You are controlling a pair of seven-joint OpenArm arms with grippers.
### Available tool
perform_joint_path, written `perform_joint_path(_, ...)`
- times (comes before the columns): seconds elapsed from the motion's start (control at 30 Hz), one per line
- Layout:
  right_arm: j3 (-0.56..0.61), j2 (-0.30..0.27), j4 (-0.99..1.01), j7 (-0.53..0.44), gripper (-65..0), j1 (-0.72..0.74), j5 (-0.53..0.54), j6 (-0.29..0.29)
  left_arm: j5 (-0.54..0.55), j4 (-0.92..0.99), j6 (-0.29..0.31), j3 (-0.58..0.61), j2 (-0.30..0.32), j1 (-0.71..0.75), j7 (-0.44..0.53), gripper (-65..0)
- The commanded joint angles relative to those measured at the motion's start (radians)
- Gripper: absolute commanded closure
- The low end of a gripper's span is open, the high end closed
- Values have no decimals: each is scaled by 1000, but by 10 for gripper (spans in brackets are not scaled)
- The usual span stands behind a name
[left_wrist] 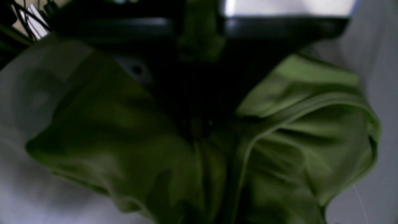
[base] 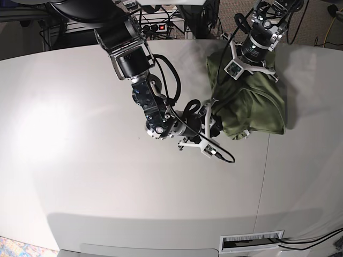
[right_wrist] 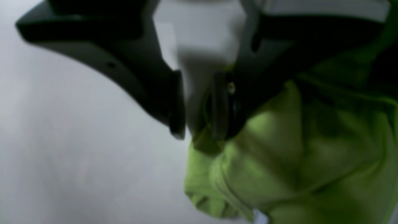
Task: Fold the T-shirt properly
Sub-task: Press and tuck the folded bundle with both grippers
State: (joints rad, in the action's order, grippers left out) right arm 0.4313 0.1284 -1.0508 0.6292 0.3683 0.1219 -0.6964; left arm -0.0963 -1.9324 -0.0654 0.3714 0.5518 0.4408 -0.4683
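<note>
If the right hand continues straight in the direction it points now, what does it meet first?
Most likely the T-shirt. The right hand stands open at the cloth's edge, one finger apparently already against it. Depth is unclear, since the picture is blurred.

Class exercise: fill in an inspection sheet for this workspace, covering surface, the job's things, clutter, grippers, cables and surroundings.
Surface: white table, bare apart from the garment.
Job's things: green T-shirt, bunched and creased at the far side, not neatly folded.
Clutter: nothing seen.
Grippers: left gripper shut on the T-shirt; right gripper open at the shirt's edge, one finger touching the cloth.
Cables: black cable loops from the right wrist onto the table.
Surroundings: power strip and wires behind the table; carpet beyond.
</note>
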Motion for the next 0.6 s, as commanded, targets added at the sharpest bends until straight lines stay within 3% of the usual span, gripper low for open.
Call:
perform_joint_path(0.0,0,13,-9,-11,-142,28,8,-2,3,-13,8,-2,8,6,13,0)
perform_joint_path(0.1,0,13,-10,16,0,31,8,-2,-2,-13,8,-2,8,6,13,0)
perform_joint_path(0.33,-12,7,-85,98,0,36,-34,-2,-34,-13,8,-2,8,6,13,0)
perform_joint_path(0.57,-129,7,-181,203,0,25,-34,-2,-68,-13,7,-3,8,5,13,0)
